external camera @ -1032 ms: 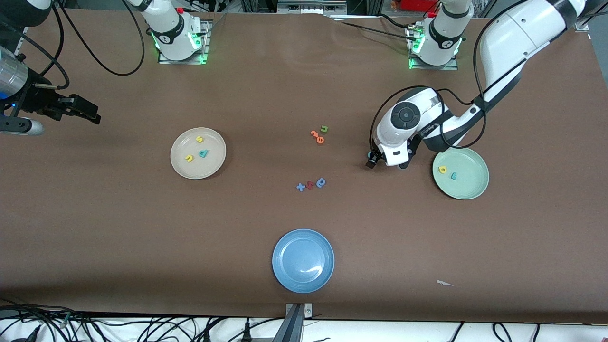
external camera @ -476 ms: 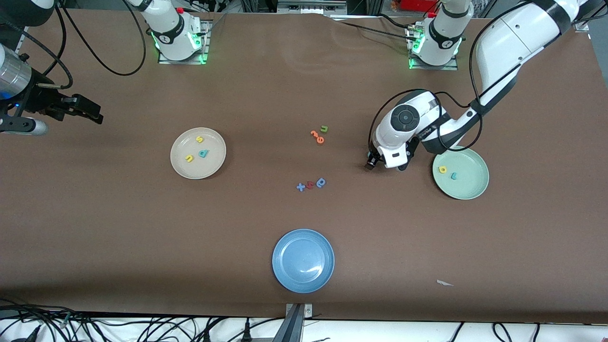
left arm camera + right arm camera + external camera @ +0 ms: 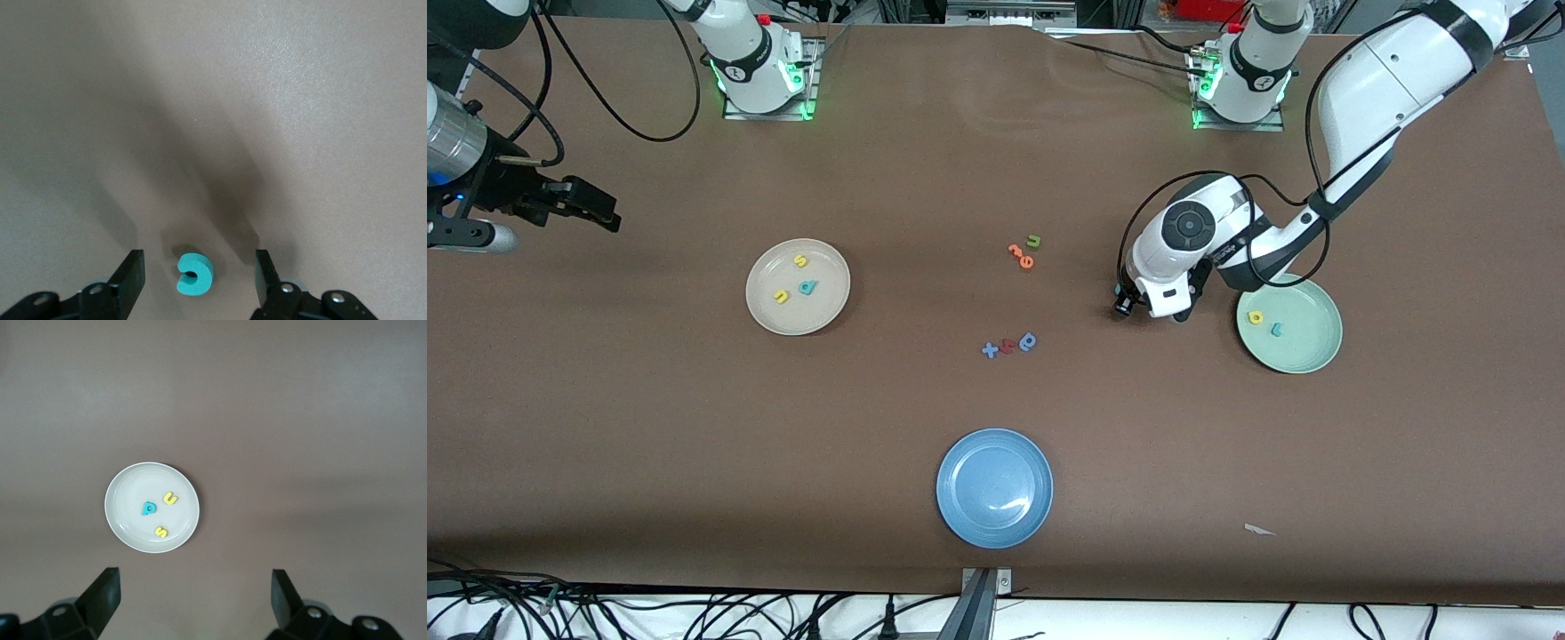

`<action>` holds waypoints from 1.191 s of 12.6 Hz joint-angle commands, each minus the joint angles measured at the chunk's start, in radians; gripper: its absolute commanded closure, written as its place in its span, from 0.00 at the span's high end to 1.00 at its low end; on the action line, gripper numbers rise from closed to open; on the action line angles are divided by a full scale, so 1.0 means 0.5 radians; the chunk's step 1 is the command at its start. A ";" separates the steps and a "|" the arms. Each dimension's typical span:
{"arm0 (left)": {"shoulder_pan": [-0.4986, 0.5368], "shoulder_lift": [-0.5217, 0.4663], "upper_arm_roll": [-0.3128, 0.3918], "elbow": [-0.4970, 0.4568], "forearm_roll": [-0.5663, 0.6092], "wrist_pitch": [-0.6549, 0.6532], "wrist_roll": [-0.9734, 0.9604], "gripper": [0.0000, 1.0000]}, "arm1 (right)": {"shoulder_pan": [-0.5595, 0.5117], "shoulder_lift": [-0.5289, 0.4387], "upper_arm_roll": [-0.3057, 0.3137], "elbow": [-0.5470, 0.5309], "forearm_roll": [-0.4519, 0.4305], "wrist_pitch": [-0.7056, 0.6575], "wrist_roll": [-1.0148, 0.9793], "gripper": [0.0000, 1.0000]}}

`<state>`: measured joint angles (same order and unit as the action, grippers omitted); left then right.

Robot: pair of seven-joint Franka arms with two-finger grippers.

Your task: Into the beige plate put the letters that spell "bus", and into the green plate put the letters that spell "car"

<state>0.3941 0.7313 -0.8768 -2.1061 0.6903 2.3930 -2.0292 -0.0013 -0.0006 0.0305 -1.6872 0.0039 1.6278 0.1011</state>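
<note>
Your left gripper (image 3: 197,277) is down at the desk (image 3: 649,427), just beside the green plate (image 3: 1307,351) on the side toward the right arm's end; in the left wrist view its jaws stand part open on either side of the teal "c" (image 3: 194,274), with a gap on each side, so nothing is gripped; the "c" lies flat on the desk between them. In the front view the wrist body hides all but a bit of that letter. In the green plate you have the yellow "a" (image 3: 1256,316) and the teal "r" (image 3: 1276,329) lying close together, apart from each other.

Your right gripper (image 3: 596,212) waits over the right arm's end of the desk, well apart from the beige plate (image 3: 769,316); its jaws are wide and hold nothing, as the right wrist view shows. The beige plate holds the yellow "s" (image 3: 801,261), the yellow "u" (image 3: 781,296) and the teal "b" (image 3: 808,287), all three lying inside the rim.

Near the middle of the desk you see the green "u" (image 3: 1034,241) beside two orange letters (image 3: 1020,255); nearer the front camera lie a blue "x" (image 3: 990,350), a red letter (image 3: 1007,346) and the blue rounded letter (image 3: 1028,341) in a row; nearer still sits the blue plate (image 3: 960,516); a scrap of white paper (image 3: 1258,531) lies toward the left arm's end.
</note>
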 commanded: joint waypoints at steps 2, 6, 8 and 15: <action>-0.061 -0.002 0.029 0.009 -0.009 0.018 -0.053 0.75 | -0.016 -0.026 0.016 -0.003 0.001 -0.019 -0.030 1.00; -0.067 0.013 0.029 0.009 -0.003 0.021 -0.093 0.48 | -0.013 -0.026 0.019 -0.003 -0.002 -0.019 -0.030 1.00; -0.067 0.013 0.051 0.009 -0.003 0.021 -0.093 0.27 | -0.013 -0.026 0.019 -0.003 -0.008 -0.019 -0.030 1.00; 0.098 -0.045 0.002 0.159 -0.034 -0.030 -0.022 0.08 | 0.049 -0.023 0.019 0.030 -0.039 -0.019 -0.027 1.00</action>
<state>0.4005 0.7301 -0.8613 -2.0715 0.6903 2.4042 -2.0618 0.0109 -0.0011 0.0377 -1.6842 0.0028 1.6279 0.0997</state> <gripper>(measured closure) 0.758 0.000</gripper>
